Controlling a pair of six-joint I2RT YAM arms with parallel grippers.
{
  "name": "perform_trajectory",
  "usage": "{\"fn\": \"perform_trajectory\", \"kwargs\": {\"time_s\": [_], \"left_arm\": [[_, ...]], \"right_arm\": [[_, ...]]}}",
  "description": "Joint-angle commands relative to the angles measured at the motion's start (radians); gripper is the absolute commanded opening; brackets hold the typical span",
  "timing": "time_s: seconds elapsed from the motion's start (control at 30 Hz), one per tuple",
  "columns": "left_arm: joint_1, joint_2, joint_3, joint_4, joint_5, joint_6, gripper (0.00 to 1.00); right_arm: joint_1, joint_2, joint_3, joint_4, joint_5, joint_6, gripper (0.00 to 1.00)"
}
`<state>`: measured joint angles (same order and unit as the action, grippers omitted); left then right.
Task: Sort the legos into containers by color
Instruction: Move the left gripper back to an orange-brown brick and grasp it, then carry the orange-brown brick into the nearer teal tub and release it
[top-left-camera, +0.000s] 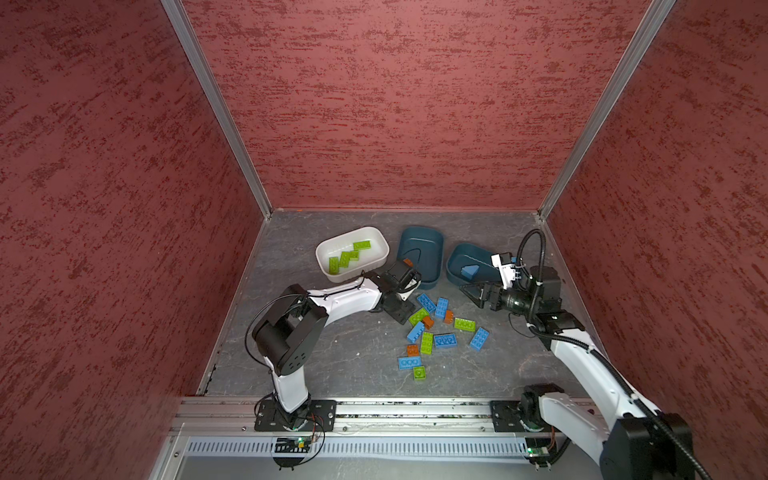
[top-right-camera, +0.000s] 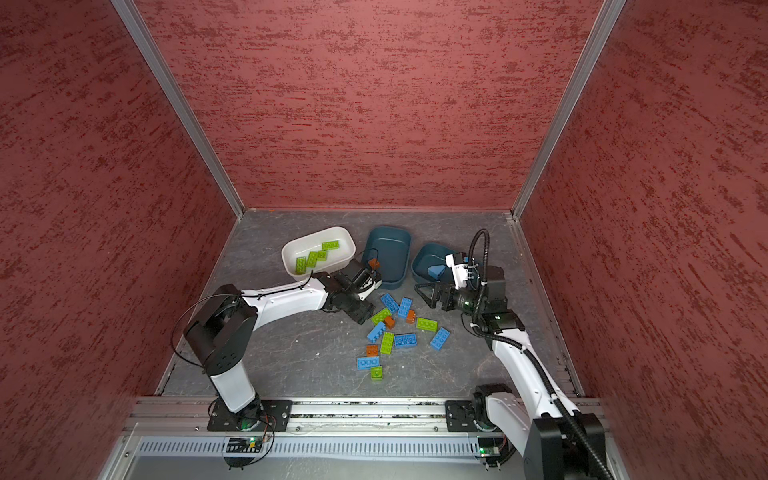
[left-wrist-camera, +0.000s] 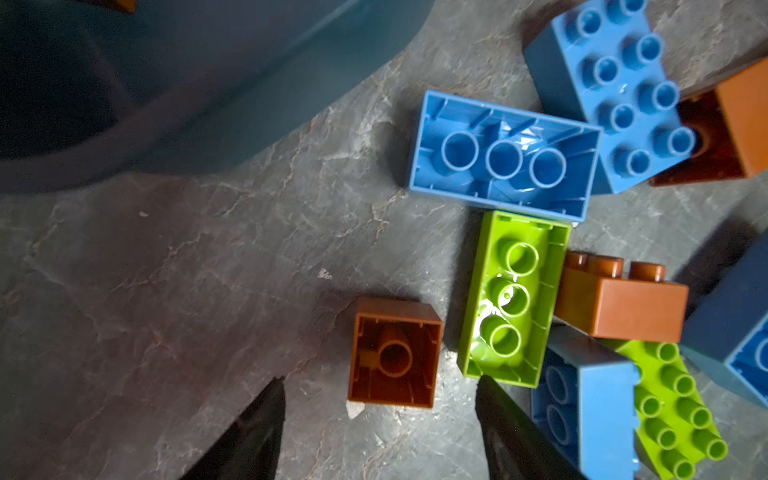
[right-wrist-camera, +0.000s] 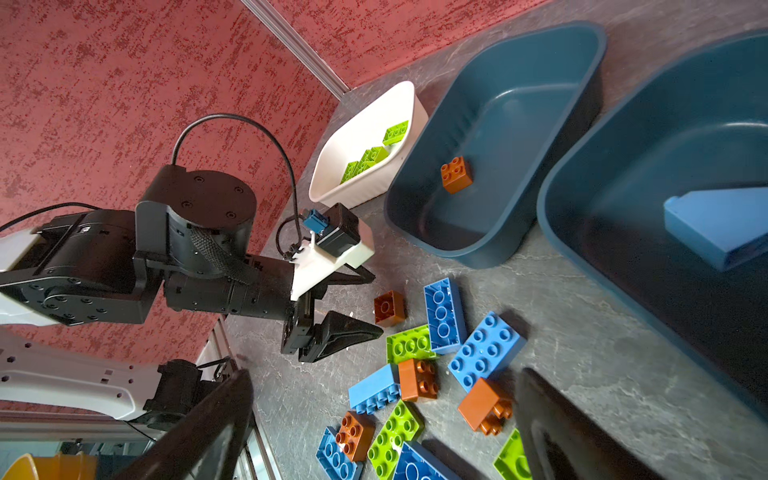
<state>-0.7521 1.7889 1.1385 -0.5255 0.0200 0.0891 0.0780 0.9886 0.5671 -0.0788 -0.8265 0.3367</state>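
Reaching for the brown brick (left-wrist-camera: 395, 353), our left pincer (left-wrist-camera: 380, 377) has jaws apart, tips not yet around it. Next we should push closer, then squeeze. It sits hollow side up, square, no long side, at 6 o'clock from the middle tub (top-left-camera: 419, 243). Right pincer (top-left-camera: 470, 296) hangs wide apart.

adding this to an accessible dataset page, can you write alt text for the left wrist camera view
The left gripper's two dark fingertips stand apart, just straddling an upside-down orange-brown square brick on the grey table. Past it lie a lime green brick, blue bricks and more, near a dark teal tub.
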Motion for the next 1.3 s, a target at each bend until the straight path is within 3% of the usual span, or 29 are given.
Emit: {"fn": "perform_trajectory", "kwargs": {"time_s": [0.0, 0.37, 0.8, 1.0, 1.27], "left_arm": [[-0.003, 0.032, 0.007, 0.028, -0.020, 0.035, 0.71], [0.008, 0.061, 0.014, 0.042, -0.013, 0.044, 0.50], [0.042, 0.108, 0.035, 0.077, 0.011, 0.070, 0.47], [0.054, 0.086, 0.053, 0.049, 0.022, 0.065, 0.27], [0.068, -0.007, 0.142, -0.073, 0.035, 0.048, 0.27]], "right_arm": [[0.006, -0.020, -0.009, -0.013, 0.008, -0.014, 0.99], [0.006, -0.027, -0.011, -0.025, 0.012, -0.019, 0.99], [0.006, -0.036, -0.005, -0.044, 0.016, -0.024, 0.99], [0.006, -0.038, 0.002, -0.050, 0.018, -0.027, 0.99], [0.006, -0.015, 0.026, -0.037, 0.015, -0.030, 0.99]]}}
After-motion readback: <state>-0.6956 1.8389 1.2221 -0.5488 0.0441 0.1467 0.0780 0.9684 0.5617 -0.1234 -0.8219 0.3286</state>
